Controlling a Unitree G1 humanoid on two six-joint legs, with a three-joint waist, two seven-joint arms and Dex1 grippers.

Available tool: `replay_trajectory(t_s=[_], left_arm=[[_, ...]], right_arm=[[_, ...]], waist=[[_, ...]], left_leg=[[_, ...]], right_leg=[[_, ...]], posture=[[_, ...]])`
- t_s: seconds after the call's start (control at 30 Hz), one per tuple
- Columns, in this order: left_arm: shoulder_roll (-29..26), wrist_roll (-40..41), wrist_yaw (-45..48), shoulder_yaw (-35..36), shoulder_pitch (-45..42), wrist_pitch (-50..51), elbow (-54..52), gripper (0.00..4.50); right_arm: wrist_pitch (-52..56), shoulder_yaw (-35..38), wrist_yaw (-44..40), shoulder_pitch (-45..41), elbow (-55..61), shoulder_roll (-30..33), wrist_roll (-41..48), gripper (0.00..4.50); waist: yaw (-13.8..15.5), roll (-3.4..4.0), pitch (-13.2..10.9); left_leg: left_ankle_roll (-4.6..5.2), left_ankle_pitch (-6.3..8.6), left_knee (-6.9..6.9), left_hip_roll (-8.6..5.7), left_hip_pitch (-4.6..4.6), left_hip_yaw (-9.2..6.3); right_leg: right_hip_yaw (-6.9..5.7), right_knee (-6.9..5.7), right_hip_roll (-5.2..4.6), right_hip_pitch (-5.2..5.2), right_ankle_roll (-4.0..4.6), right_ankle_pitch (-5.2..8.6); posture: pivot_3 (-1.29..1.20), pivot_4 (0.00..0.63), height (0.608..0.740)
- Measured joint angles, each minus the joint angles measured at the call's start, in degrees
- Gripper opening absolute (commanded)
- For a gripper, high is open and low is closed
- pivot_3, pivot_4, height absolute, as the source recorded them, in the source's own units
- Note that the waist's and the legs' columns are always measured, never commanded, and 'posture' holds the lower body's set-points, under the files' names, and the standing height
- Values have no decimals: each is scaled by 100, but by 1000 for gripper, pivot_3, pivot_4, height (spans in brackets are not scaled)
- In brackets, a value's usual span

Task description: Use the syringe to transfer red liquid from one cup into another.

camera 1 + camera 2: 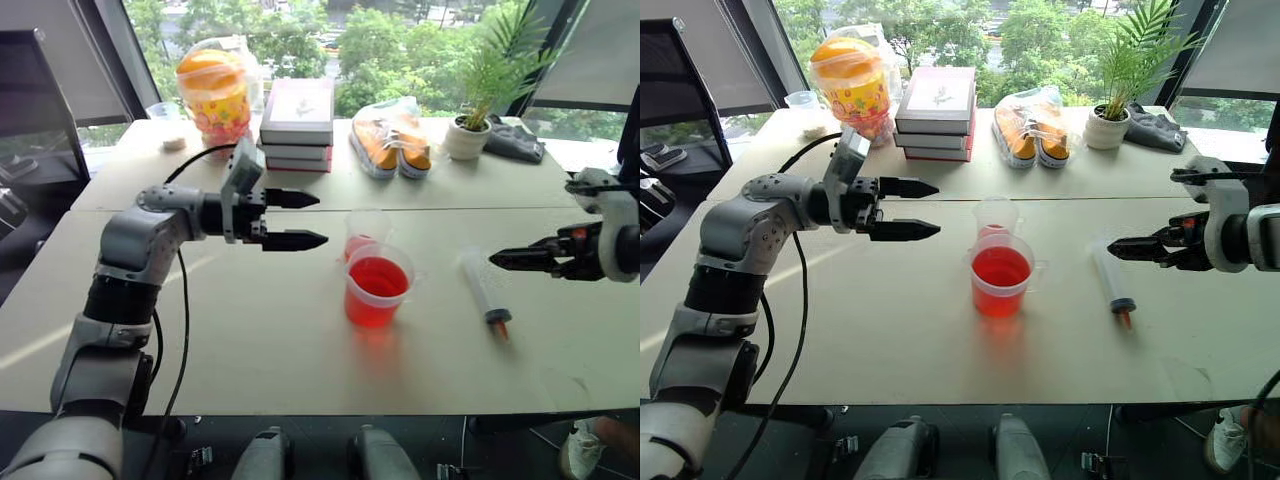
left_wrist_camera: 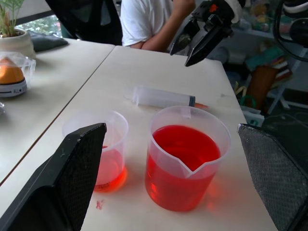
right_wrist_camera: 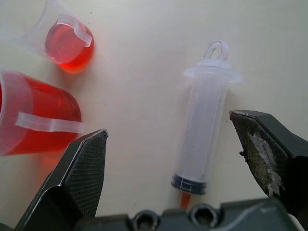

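Note:
The syringe (image 1: 481,288) lies flat on the table right of the cups, its orange tip towards the front edge and its ring top (image 3: 216,49) away. The larger handled cup (image 1: 378,286) stands at the table's middle, well filled with red liquid (image 2: 185,147). Just behind it stands the smaller cup (image 1: 364,232) with a little red liquid (image 2: 108,168) at its bottom. My right gripper (image 1: 494,260) hangs open above and right of the syringe; its fingers (image 3: 82,168) are well above the barrel, not around it. My left gripper (image 1: 322,220) is open, level, left of the cups, pointing at them.
Along the far side stand a snack jar (image 1: 214,92), a stack of books (image 1: 298,125), bagged shoes (image 1: 392,140), a potted plant (image 1: 470,130) and a dark cloth (image 1: 515,138). A person in a white shirt (image 2: 144,21) sits beyond the table's right end.

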State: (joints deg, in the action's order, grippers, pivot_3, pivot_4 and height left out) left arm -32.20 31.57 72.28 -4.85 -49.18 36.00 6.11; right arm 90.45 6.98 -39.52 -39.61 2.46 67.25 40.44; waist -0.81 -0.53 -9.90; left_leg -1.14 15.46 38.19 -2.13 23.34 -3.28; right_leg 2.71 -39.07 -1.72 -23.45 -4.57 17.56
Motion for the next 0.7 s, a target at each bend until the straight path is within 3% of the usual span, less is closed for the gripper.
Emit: replay_trajectory(t_s=[0.13,0.37,0.67,0.7], left_arm=[[74,-84,37,-67,9,-129,95,4500],[92,-106,-17,-47,219,-186,42,4500],[11,-105,-156,26,434,-189,-107,4500],[8,-105,-165,35,465,-191,-160,4500]], right_arm=[[55,-1124,6,-789,-1120,-225,-447,4457],[-935,-2957,-650,-1703,-2791,-815,-1535,4457],[-1950,-3713,-1506,-2245,-4292,-1547,-2573,4457],[-2066,-3738,-1588,-2307,-4454,-1622,-2704,4228]], waist=[[18,1,0],[-31,0,0],[-10,0,0],[-14,-2,1]], left_leg=[[0,0,-7,0,21,1],[0,0,-4,-1,18,9],[0,0,1,-2,17,8],[0,0,2,-2,14,7]], right_leg=[[0,2,-1,-25,0,0],[6,0,1,-24,-1,0],[3,-3,1,-22,-1,0],[2,-3,2,-19,-1,0]], posture=[[0,150,740],[0,150,740],[0,150,740],[0,150,740]])
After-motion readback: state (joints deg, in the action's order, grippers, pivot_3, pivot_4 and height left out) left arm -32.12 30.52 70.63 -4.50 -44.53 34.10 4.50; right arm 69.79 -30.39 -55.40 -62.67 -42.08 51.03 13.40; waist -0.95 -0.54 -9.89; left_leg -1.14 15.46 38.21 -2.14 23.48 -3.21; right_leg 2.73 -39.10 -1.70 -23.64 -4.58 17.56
